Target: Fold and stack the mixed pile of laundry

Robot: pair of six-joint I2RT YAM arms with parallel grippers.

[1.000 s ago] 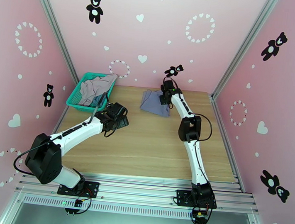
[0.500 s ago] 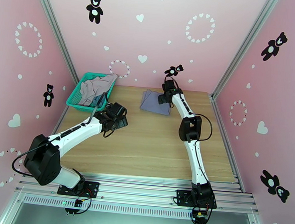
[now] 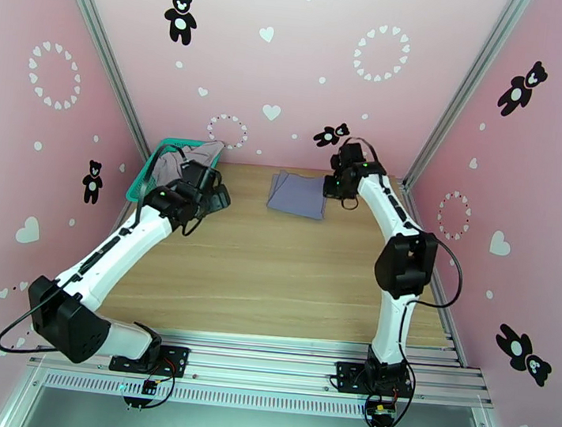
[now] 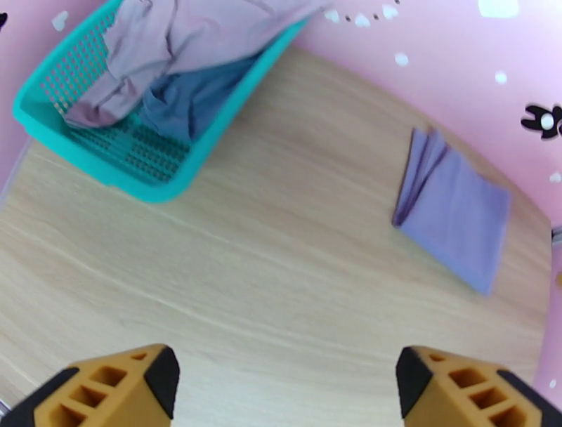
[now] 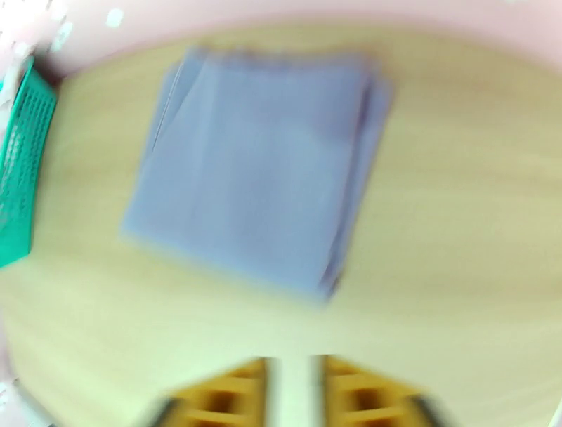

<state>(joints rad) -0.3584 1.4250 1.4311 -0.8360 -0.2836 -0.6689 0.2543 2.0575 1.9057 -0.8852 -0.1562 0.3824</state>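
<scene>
Laundry pile [image 3: 181, 162] — soft, light, limp; best pinched at a hem: mauve-grey garment [image 4: 175, 38] and teal-blue top [image 4: 184, 105] lie in the basket [image 4: 147, 189], lavender garment [image 4: 456, 218] folded on the tabletop [image 4: 281, 267]. Left end effector [image 4: 281, 379], spread and empty, hovers near the basket; right end effector [image 5: 291, 383], slightly open, hangs just beside the lavender garment.

left gripper [image 4: 288, 376] fingers spread wide over the table [image 4: 281, 281]. folded lavender cloth [image 4: 456, 218] lies flat. mauve garment [image 4: 175, 35] and blue top [image 4: 183, 98] sit in the basket [image 4: 161, 191].
</scene>
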